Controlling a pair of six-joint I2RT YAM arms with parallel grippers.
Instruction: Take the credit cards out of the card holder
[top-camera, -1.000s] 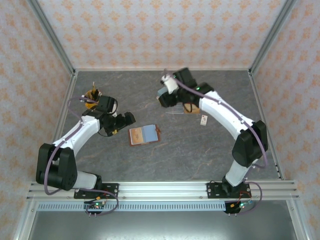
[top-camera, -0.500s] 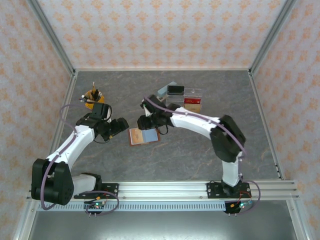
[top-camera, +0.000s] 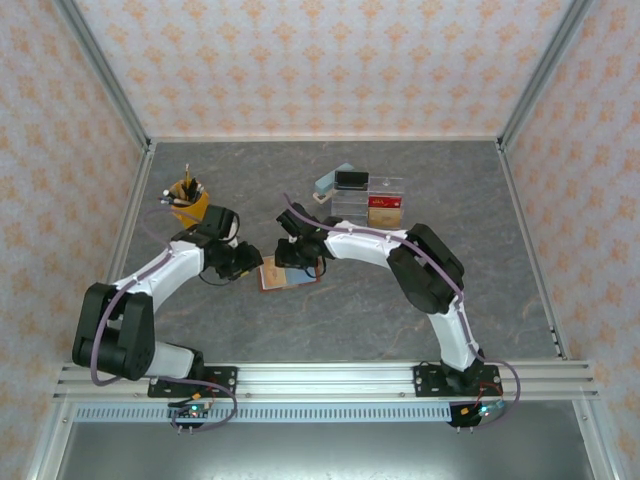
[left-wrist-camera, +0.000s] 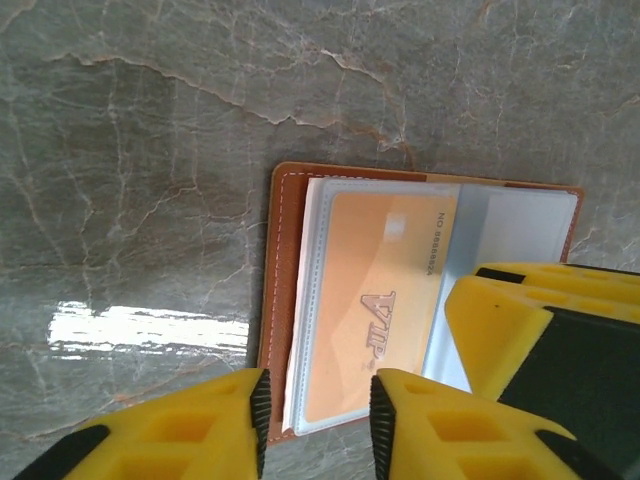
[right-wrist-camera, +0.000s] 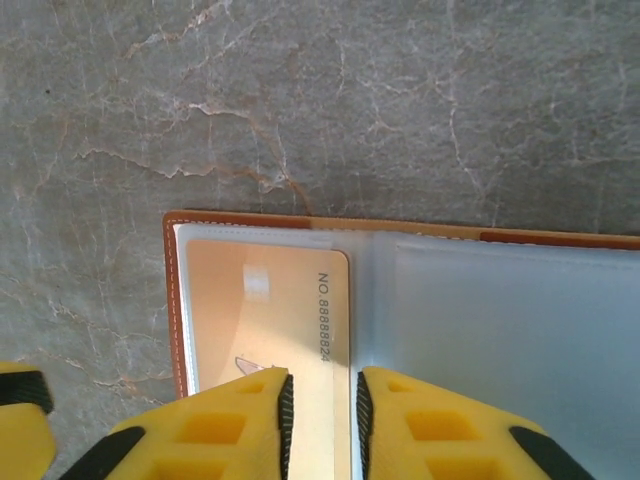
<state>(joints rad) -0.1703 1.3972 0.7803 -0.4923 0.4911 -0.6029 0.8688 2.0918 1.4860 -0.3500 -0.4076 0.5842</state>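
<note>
1. The card holder (left-wrist-camera: 278, 290) lies open and flat in the middle of the grey worktop (top-camera: 400, 290), between the two grippers.
2. A gold card (left-wrist-camera: 370, 300) sits inside a clear pocket on one half of the holder. It has "VIP" on it and a number along one edge.
3. The other half has a light blue pocket (right-wrist-camera: 500, 320).
4. The left gripper (left-wrist-camera: 315, 425) hangs over one edge of the holder. Its fingers are partly open, and the holder's edge shows in the gap. It is not gripping anything.
5. The right gripper (right-wrist-camera: 320, 420) is over the gold card. Its fingers are almost together, with only a thin gap. I cannot tell if it is pinching the card.
6. Farther back, a clear stand (top-camera: 385, 188) holds a red-brown thing (top-camera: 383, 207). A black box (top-camera: 351, 179) sits on top, and a light blue block (top-camera: 325, 183) is just beside it.
7. A yellow cup (top-camera: 190, 200) at the far left holds pens (top-camera: 186, 182).
</note>
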